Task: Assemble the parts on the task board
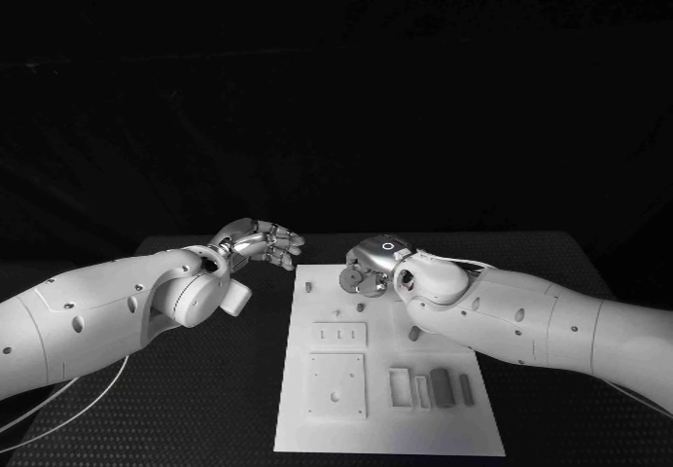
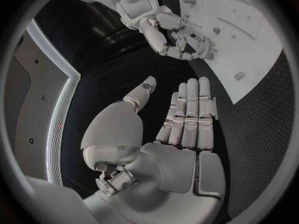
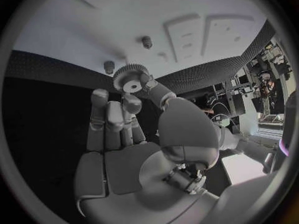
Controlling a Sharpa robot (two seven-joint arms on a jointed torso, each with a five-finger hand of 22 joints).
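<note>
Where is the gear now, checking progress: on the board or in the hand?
In the hand: the right hand pinches the gear above the task board.

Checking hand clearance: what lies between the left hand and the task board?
Only bare black table. In the head view the left hand hangs open beside the task board, while the right hand pinches a gear above the board.

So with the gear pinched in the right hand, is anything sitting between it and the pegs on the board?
Nothing visible does. The right hand holds the gear over the far end of the task board, and the two pegs near it stand bare. The left hand hovers open off the board's side, clear of that path.
</note>
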